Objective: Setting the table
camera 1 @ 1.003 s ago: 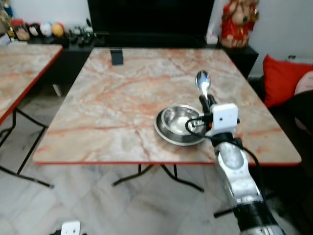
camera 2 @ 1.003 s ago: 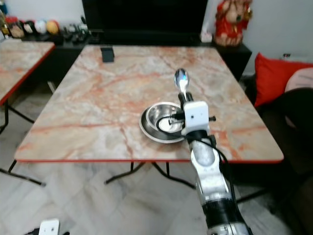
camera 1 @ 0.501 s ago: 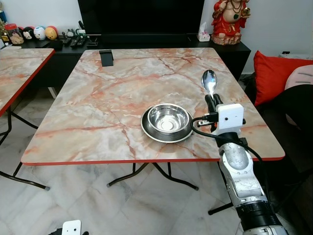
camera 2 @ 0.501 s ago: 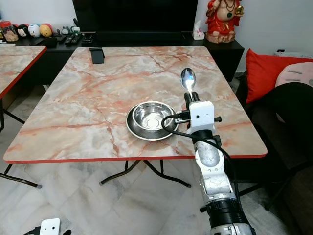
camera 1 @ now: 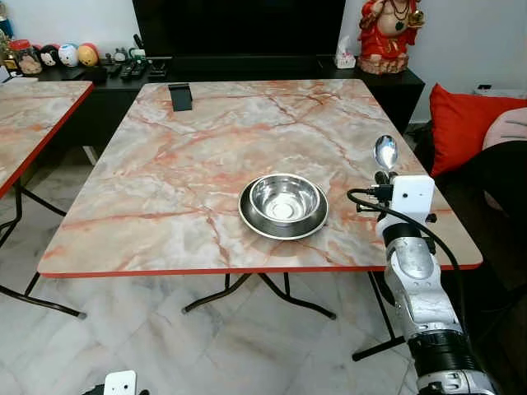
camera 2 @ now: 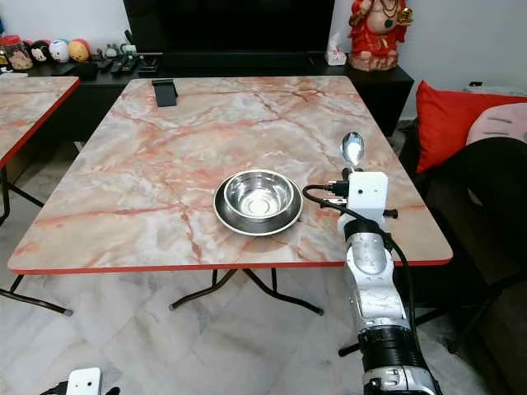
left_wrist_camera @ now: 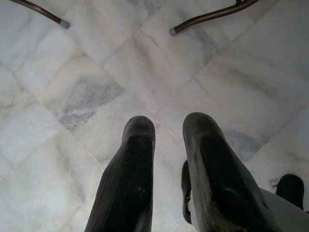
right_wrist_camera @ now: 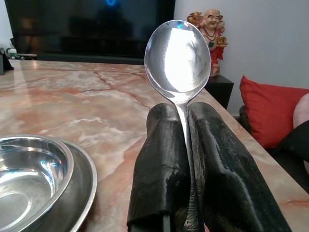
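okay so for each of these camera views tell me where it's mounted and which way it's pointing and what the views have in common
Left eye view: on the head, looking forward and down at the marble table; right arm shows.
Right eye view: same head, same scene, steel bowl on its plate.
Left wrist view: looks down the left gripper at the floor.
Right wrist view: looks along the right gripper across the table.
Shared: right wrist and eye views show the spoon, bowl and red statue.

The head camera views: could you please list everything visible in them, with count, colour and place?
table: one, marbled pink with red edge, centre
bowl: one, steel, on a steel plate, on the table's near half
spoon: one, steel, held upright right of the bowl
black stand: one, table's far left corner
second table: one, same marble, far left
statue: one, red and gold, on the black cabinet
cushion: one, red, right
right gripper: shut on the spoon handle
left gripper: black fingers apart, over the floor
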Robot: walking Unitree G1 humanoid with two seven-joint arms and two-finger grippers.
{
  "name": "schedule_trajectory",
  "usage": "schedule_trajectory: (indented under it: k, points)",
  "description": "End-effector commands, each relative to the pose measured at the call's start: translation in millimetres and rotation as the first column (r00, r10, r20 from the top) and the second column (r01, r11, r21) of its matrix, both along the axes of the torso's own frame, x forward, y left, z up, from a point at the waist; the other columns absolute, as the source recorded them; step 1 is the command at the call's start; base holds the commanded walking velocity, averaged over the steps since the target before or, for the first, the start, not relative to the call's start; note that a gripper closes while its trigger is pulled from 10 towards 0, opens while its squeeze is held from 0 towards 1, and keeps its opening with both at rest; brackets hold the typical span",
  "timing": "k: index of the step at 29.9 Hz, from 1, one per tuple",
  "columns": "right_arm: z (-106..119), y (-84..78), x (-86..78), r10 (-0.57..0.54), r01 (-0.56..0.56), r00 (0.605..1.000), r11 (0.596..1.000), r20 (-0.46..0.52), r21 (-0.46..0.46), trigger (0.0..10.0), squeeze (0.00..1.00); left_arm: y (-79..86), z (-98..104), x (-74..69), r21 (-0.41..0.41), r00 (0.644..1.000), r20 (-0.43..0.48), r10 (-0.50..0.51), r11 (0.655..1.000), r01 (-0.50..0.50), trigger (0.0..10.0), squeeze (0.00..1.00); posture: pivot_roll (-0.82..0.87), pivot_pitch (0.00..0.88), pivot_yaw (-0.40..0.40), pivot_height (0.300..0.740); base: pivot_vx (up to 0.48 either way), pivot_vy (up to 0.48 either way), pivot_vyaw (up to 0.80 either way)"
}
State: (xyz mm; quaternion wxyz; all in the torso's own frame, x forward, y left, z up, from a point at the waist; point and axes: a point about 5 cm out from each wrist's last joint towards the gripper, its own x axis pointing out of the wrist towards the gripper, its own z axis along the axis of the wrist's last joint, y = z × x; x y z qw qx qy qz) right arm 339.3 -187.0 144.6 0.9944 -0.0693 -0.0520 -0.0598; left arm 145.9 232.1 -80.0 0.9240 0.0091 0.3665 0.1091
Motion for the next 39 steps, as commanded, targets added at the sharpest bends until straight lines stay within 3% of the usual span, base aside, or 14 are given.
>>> schedule_trajectory:
  k: [1,15,39]
  points:
    - [4.7,3.7,3.1,0.011,-0.011,1.0,1.0,0.009,0.012,10.0,0.0,1.5,-2.6,-5.1,0.002,1.0,-0.029,0.005,1.0,-0.005,10.0,0.0,0.02,0.0,0.008,0.74,0.0,0.0,0.0]
    - [4.8,12.2,3.9,0.041,-0.041,0.999,0.999,0.001,0.024,10.0,0.0,1.5,-2.9,-5.7,0.002,0.999,-0.032,0.009,1.0,-0.009,10.0,0.0,0.02,0.0,0.007,0.74,0.0,0.0,0.0]
    - [6.1,15.8,4.7,0.055,-0.055,0.998,0.998,0.006,0.03,10.0,0.0,2.5,-2.2,-4.6,0.006,1.0,-0.029,0.011,1.0,-0.011,10.0,0.0,0.03,0.0,0.005,0.74,0.259,0.0,0.0]
